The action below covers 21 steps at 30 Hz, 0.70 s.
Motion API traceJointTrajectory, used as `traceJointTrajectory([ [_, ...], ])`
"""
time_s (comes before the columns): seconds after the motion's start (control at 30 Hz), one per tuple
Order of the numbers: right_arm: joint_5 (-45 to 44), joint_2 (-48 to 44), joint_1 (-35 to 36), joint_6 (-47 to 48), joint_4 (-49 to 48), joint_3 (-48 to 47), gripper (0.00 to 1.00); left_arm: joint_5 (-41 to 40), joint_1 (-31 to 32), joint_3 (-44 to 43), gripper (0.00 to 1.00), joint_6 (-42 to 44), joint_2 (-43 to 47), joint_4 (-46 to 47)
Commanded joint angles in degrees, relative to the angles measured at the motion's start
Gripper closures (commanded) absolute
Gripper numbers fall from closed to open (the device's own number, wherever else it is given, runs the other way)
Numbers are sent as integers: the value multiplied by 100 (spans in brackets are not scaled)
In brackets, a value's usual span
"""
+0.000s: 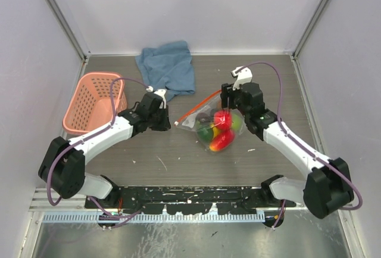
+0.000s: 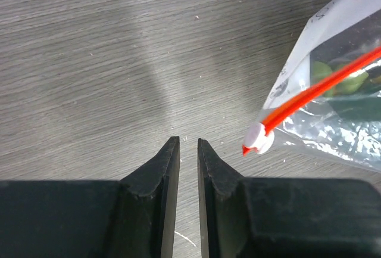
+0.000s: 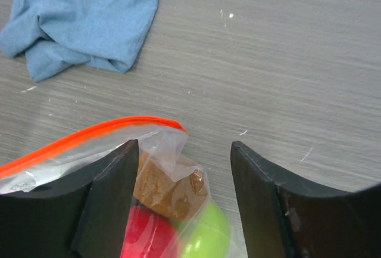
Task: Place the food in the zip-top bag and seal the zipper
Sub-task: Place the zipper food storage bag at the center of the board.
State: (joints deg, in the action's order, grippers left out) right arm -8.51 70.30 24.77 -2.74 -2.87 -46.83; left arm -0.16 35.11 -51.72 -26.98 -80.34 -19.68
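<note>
Grey wood-grain desk (image 1: 178,157) runs under both arms, inside pale walls.

Your left tool (image 2: 188,142) has its jaws drawn almost together, with only a thin slit between them and nothing in it. Just beside its right finger, not touching as far as you can see, lies the white end piece (image 2: 259,137) of the zipper (image 2: 321,85).

Your right tool (image 3: 184,146) stands wide open and grips nothing. It straddles the far corner of the zip-top bag (image 1: 205,115), where the red strip ends.

The food (image 1: 221,133) already sits inside the film as a heap of red, green, yellow and brown pieces. Whether the strip is pressed closed along its length cannot be told.

Expect the bag to handle as soft, thin, slippery film. It will likely crumple and slide instead of resisting, and the rounded pieces will likely shift inside it. Take hold at the stiff parts: pinch the strip's end corner with the right tool to anchor it, and take the white end piece with the left.

Farther out, the blue cloth (image 1: 166,67) and the pink basket (image 1: 95,100) lie well apart from the work.
</note>
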Motion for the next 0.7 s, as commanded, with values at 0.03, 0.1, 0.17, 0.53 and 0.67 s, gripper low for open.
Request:
traceJointTrajectory([
  [0.03, -338, -903, -23, -145, 116, -101, 27, -9, -18, 65, 76, -225, 174, 264],
  [0.1, -614, -1129, -33, -143, 287, -34, 20, 24, -13, 94, 65, -286, 329, 262],
  [0.17, -743, -1389, -33, -143, 465, 35, 4, -14, -13, 93, 55, -314, 591, 139],
  [0.53, -1577, -3379, -33, -619, 1503, 210, 0, -1060, -25, 0, 14, -180, 3334, -989],
  [0.67, -1677, -4141, -27, -845, 1698, 369, 0, -1462, -26, -240, 4, -28, 4161, -1635],
])
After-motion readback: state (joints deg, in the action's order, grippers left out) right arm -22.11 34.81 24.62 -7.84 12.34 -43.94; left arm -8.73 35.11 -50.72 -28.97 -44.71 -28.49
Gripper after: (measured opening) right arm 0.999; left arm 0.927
